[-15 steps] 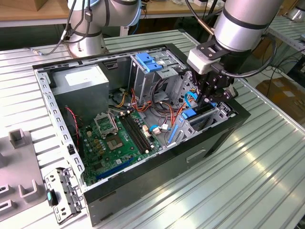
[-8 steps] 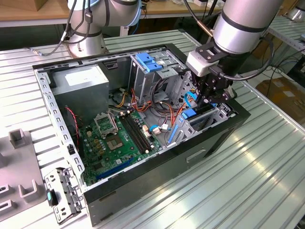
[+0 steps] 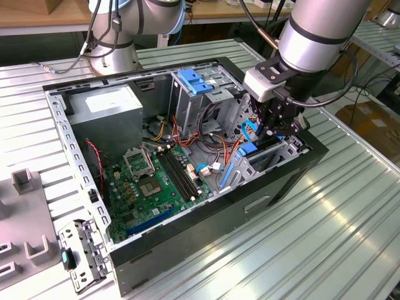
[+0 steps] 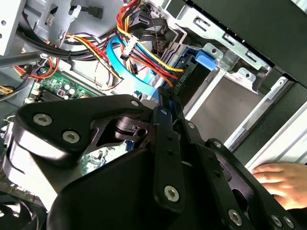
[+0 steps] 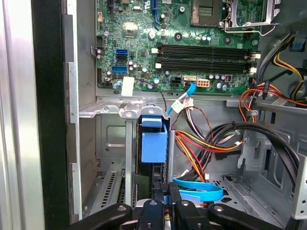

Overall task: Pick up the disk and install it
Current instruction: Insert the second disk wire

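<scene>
Disk (image 5: 154,143), a flat hard drive seen edge-on with its blue plastic side rail uppermost, stands upright in the bare-metal drive bay (image 5: 108,109) at the front of the open black computer case (image 3: 206,250). The black two-fingered gripper (image 5: 165,211) has its jaws drawn narrow on the disk's near edge and appears to grip it. Judged step: installation, with the disk partly entered in its slot. The seating push calls for a straight line along the bay guides, clear of the light-blue flat data cable (image 5: 196,191) and the red-and-yellow power wires (image 5: 192,148) just beside it. Beyond lies the green motherboard (image 5: 144,57). The silver-grey arm (image 3: 315,31) reaches steeply down into the case from above, wrist nearly vertical. A person's hand (image 4: 283,179) rests outside the case wall.
</scene>
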`<state>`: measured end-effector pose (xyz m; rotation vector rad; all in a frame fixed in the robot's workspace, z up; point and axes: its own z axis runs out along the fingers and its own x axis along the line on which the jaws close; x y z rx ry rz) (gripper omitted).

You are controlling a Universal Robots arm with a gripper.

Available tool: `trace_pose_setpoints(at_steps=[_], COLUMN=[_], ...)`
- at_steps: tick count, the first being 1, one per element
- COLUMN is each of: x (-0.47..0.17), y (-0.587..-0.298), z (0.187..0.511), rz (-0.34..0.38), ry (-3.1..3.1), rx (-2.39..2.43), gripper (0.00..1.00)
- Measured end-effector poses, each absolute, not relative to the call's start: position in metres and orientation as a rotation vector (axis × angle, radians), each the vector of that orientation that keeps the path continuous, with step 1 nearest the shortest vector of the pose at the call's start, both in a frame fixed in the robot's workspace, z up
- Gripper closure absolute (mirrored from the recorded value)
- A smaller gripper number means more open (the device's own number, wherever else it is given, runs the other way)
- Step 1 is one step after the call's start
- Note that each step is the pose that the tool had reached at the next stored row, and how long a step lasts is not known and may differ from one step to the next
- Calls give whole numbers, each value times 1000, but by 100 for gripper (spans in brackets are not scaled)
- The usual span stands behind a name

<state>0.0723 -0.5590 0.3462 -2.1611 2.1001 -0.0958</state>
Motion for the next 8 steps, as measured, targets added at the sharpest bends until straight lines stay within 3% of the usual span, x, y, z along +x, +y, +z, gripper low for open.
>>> trace_pose_setpoints(at_steps=[8], x=[73], y=[-567], z=[348], rz=[-83], ry=[2098], rx=[-2153], gripper=[84])
